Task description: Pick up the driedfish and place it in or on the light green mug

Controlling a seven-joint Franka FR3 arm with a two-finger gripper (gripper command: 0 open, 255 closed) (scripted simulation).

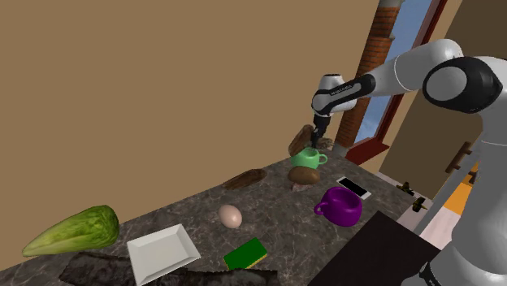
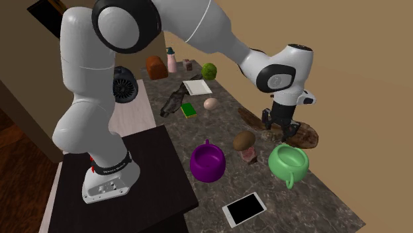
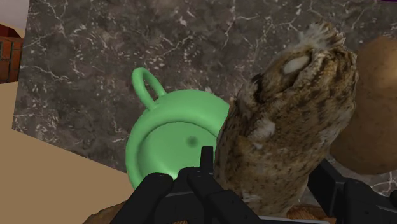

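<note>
My gripper [image 3: 267,175] is shut on the driedfish [image 3: 286,121], a mottled brown and grey body that hangs straight down between the fingers [image 3: 207,167]. The light green mug [image 3: 172,143] stands upright on the marble counter, with its opening right beside the fish and its handle pointing away from it. In the shoulder view the gripper [image 1: 314,144] hovers just above the mug [image 1: 309,158]. In the second exterior view the gripper [image 2: 279,124] is slightly past the mug [image 2: 288,163], toward the wall.
A brown mushroom-like thing [image 1: 304,175] stands close beside the mug. A purple mug [image 1: 340,205] and a phone [image 1: 354,188] lie nearer the stand. A brown lump [image 2: 303,136] lies by the wall. Farther off are an egg [image 1: 230,215], a white plate [image 1: 162,252] and a green sponge [image 1: 245,254].
</note>
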